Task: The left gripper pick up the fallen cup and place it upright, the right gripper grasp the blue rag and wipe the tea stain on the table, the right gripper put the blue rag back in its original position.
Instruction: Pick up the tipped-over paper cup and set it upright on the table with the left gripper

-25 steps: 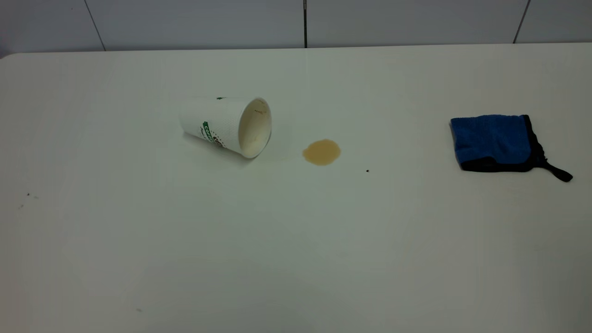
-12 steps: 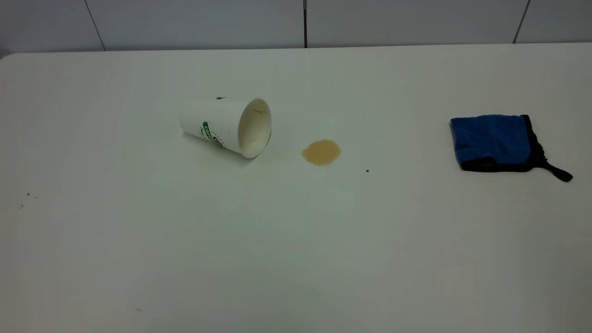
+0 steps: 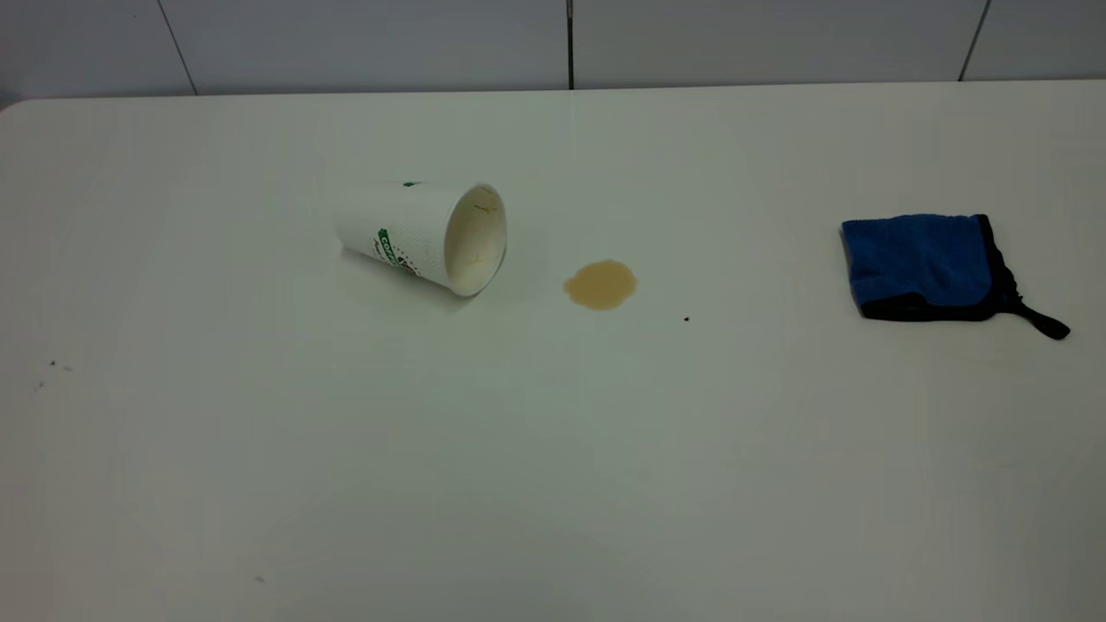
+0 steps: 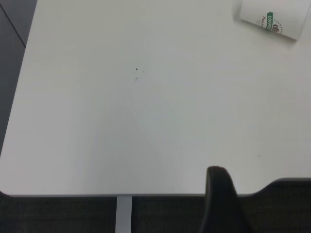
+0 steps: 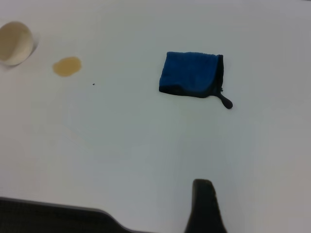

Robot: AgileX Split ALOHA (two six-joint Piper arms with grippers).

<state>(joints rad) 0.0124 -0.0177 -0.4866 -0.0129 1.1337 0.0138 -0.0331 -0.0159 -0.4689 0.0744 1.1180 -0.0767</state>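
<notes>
The cup [image 3: 421,235] lies on its side on the table [image 3: 553,466], left of centre, with its open mouth towards the tea stain [image 3: 600,284]. The blue rag [image 3: 924,263], black-edged with a black tab, lies folded flat at the right. Neither gripper shows in the exterior view. Only a black part of my left gripper [image 4: 218,204] shows in its wrist view, over the table's near edge and far from the cup [image 4: 274,17]. Only a black part of my right gripper [image 5: 204,206] shows, well short of the rag [image 5: 191,74], the stain [image 5: 67,66] and the cup [image 5: 14,42].
A tiny black speck [image 3: 686,319] lies right of the stain, and a few faint specks [image 3: 52,364] at the left. A grey panelled wall [image 3: 553,43] runs behind the table's far edge. The table's rounded near corner [image 4: 272,187] shows in the left wrist view.
</notes>
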